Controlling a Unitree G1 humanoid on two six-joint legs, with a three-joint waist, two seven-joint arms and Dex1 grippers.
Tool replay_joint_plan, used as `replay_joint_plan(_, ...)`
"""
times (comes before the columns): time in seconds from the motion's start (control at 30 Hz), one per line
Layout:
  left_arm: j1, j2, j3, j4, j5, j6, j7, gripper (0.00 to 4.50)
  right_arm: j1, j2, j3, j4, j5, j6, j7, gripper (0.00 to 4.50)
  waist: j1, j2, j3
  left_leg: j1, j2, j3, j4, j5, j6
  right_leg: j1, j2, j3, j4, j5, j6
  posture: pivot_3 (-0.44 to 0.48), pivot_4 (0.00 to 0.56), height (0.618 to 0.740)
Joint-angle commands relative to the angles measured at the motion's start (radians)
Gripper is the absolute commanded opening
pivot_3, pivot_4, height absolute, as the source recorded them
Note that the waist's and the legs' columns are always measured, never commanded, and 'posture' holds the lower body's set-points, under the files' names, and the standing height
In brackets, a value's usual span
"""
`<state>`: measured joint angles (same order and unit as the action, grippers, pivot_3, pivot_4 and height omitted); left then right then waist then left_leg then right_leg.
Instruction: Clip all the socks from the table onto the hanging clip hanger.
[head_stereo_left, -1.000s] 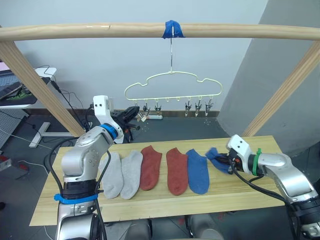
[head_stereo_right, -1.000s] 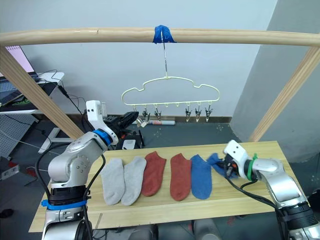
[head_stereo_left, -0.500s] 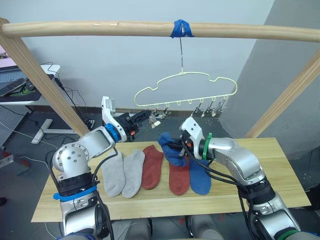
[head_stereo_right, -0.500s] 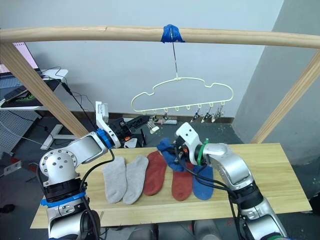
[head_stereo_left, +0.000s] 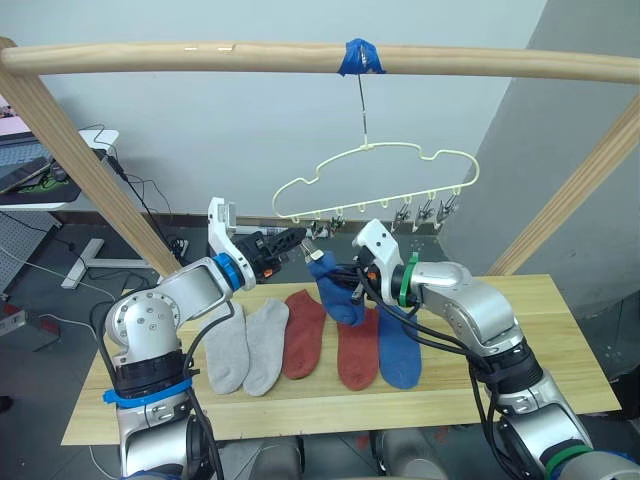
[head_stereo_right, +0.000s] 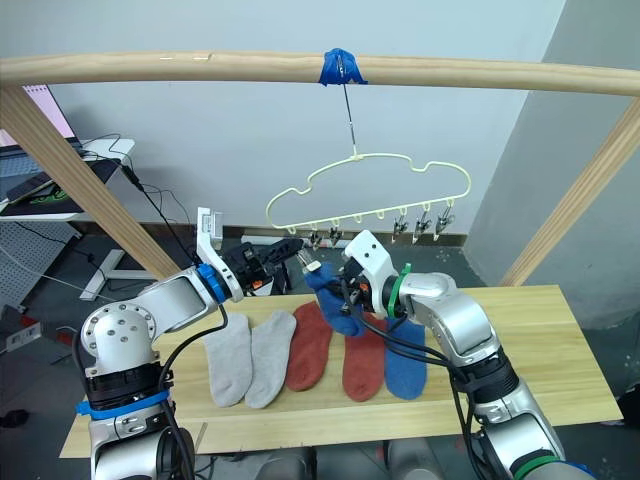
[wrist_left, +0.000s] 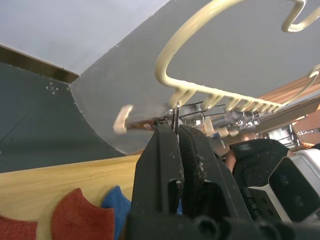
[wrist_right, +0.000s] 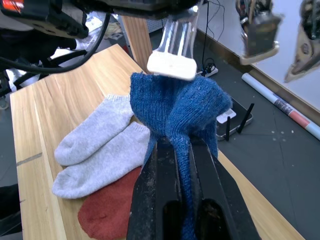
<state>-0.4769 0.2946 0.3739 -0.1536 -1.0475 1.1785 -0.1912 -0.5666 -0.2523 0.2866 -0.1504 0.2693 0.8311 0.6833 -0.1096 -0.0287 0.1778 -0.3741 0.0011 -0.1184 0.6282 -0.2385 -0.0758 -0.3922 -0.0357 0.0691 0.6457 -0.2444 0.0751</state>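
Right gripper pinches a blue sock by its upper end, toe hanging limp over the table. Left gripper squeezes the end clip of the clip hanger, fingers narrow on its handles.

Sock judged soft, light, floppy; best taken at the cuff edge, a small fold fed into the clip mouth.

On the table: two grey socks, two rust red socks, one blue sock, flat in a row. No containers; remaining clips hang bare
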Motion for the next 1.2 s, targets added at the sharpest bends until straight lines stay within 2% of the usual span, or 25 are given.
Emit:
replay_joint_plan(0.03, 0.001, 0.019, -0.018, -0.037, 0.000, -0.033, -0.032, 0.00, -0.040, 0.014, -0.031, -0.012, 0.024, -0.002, -0.009, 0.01, 0.000, 0.000, 0.000, 0.000, 0.000, 0.000, 0.000, 0.000, 0.000, -0.001, 0.000, 0.000, 0.000, 0.000, 0.000, -0.099, 0.122, 0.740)
replay_joint_plan(0.37, 0.031, 0.060, -0.087, -0.093, 0.070, -0.150, -0.109, 0.00, -0.067, 0.037, -0.038, 0.018, 0.026, -0.008, -0.018, 0.01, 0.001, 0.000, 0.000, -0.005, 0.000, 0.000, 0.000, 0.000, 0.000, -0.006, 0.000, 0.000, 0.001, 0.000, 0.000, -0.077, 0.122, 0.740)
replay_joint_plan(0.47, 0.043, 0.051, -0.056, -0.112, 0.009, -0.141, -0.107, 0.73, -0.077, 0.046, -0.028, 0.044, 0.017, -0.026, -0.016, 0.00, 0.004, 0.000, 0.000, -0.011, 0.000, 0.001, 0.000, 0.000, 0.000, -0.012, 0.000, 0.001, 0.002, 0.001, -0.001, -0.065, 0.122, 0.740)
replay_joint_plan(0.6, 0.057, 0.061, -0.047, -0.125, -0.014, -0.139, -0.094, 2.13, -0.090, 0.055, -0.019, 0.076, 0.009, -0.049, -0.011, 0.00, 0.007, 0.000, 0.000, -0.010, 0.000, 0.001, 0.000, 0.000, 0.000, -0.013, 0.000, 0.001, 0.002, 0.001, -0.002, -0.052, 0.121, 0.740)
replay_joint_plan(0.87, 0.093, 0.117, -0.018, -0.141, -0.052, -0.139, -0.092, 4.45, -0.101, 0.073, -0.007, 0.121, -0.012, -0.087, -0.017, 0.00, 0.014, 0.000, 0.000, -0.010, 0.000, 0.001, 0.000, 0.000, 0.000, -0.013, 0.000, 0.001, 0.003, 0.001, -0.002, -0.045, 0.120, 0.740)
replay_joint_plan(0.97, 0.109, 0.140, -0.019, -0.157, -0.056, -0.136, -0.096, 4.48, -0.100, 0.075, -0.006, 0.125, -0.016, -0.094, -0.014, 0.00, 0.022, 0.000, 0.000, -0.010, 0.000, 0.001, 0.000, 0.000, 0.000, -0.013, 0.000, 0.001, 0.003, 0.001, -0.002, -0.039, 0.121, 0.740)
replay_joint_plan(1.07, 0.199, 0.219, -0.070, -0.209, 0.041, -0.170, -0.151, 4.50, -0.080, 0.087, 0.019, 0.141, -0.008, -0.100, 0.013, 0.75, 0.018, 0.000, 0.000, -0.009, 0.001, 0.003, 0.000, 0.000, 0.000, -0.013, 0.000, 0.001, 0.003, 0.001, -0.002, -0.021, 0.116, 0.740)
replay_joint_plan(1.2, 0.226, 0.238, -0.148, -0.234, 0.134, -0.246, -0.191, 4.50, -0.042, 0.048, 0.039, 0.140, -0.020, -0.119, 0.044, 2.13, 0.034, 0.000, 0.000, -0.010, 0.001, 0.003, 0.000, 0.000, 0.000, -0.014, 0.001, 0.001, 0.003, 0.002, -0.003, -0.020, 0.116, 0.740)
